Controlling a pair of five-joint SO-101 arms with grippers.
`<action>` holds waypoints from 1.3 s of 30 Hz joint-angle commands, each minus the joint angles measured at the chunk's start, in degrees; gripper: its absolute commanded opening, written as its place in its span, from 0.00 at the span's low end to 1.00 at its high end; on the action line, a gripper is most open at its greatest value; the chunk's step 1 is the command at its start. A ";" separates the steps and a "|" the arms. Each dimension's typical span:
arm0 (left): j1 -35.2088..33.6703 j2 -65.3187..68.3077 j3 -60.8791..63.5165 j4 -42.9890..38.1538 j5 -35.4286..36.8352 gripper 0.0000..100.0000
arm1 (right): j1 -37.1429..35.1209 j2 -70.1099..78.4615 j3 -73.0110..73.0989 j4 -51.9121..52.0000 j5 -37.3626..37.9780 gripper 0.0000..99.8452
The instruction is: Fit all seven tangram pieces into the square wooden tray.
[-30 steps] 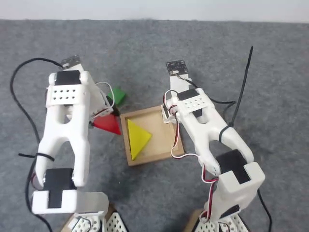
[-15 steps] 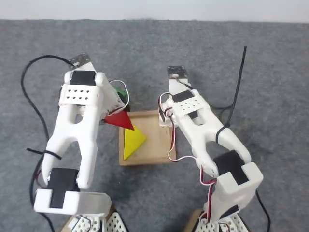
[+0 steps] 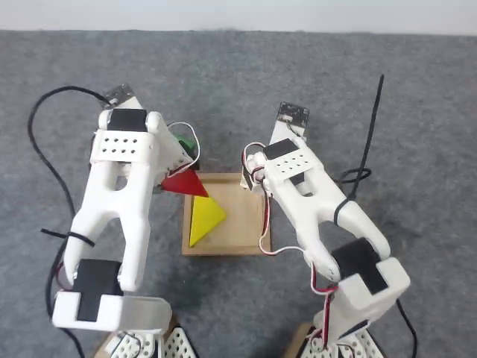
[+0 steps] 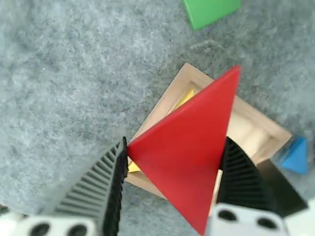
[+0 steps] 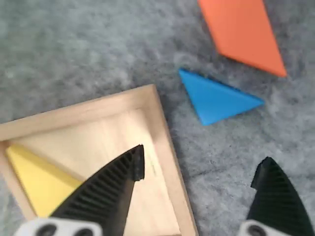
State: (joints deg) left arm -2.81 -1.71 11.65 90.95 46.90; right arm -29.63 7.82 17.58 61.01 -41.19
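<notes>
The grey, felt-like surface (image 3: 402,89) runs back to a pale wall (image 3: 238,13). The wooden tray (image 3: 223,245) sits between my arms. In it the yellow triangle (image 3: 203,220) lies flat, long edge along the left wall, apex towards my right side. My left arm (image 3: 119,194) stretches forward, left jaws clamped on the red triangle (image 4: 197,123), which hangs over the tray's far left corner. My right arm (image 3: 313,194) leans inward, right jaws apart above the far right corner, near the blue triangle (image 5: 216,101).

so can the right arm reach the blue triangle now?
Probably yes: the right gripper hangs open at the tray rim, and the blue triangle lies flat on carpet just past it, nothing between.
</notes>
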 commanded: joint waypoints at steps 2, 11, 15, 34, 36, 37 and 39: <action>0.44 -2.99 0.75 -1.14 8.97 0.08 | 0.04 -9.54 -4.13 5.67 3.60 0.26; 0.53 -2.99 7.78 -13.01 25.14 0.08 | 10.07 -25.19 -4.04 18.95 7.65 0.10; 1.93 -2.99 14.29 -25.49 29.01 0.08 | 10.77 -27.12 -3.34 25.01 10.37 0.10; 19.69 3.08 14.81 -36.92 40.44 0.12 | 10.95 -26.95 4.13 22.99 11.16 0.10; 19.60 7.30 13.14 -35.96 40.35 0.13 | 10.86 -26.95 4.66 22.64 11.16 0.10; 19.60 9.23 11.82 -34.81 40.35 0.13 | 10.77 -26.95 5.27 21.76 11.16 0.10; 19.43 12.66 8.04 -31.12 40.35 0.13 | 10.77 -26.95 7.21 18.95 11.16 0.10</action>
State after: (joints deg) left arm 16.62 8.40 25.89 56.22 86.55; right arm -19.69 -16.09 23.82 83.43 -30.99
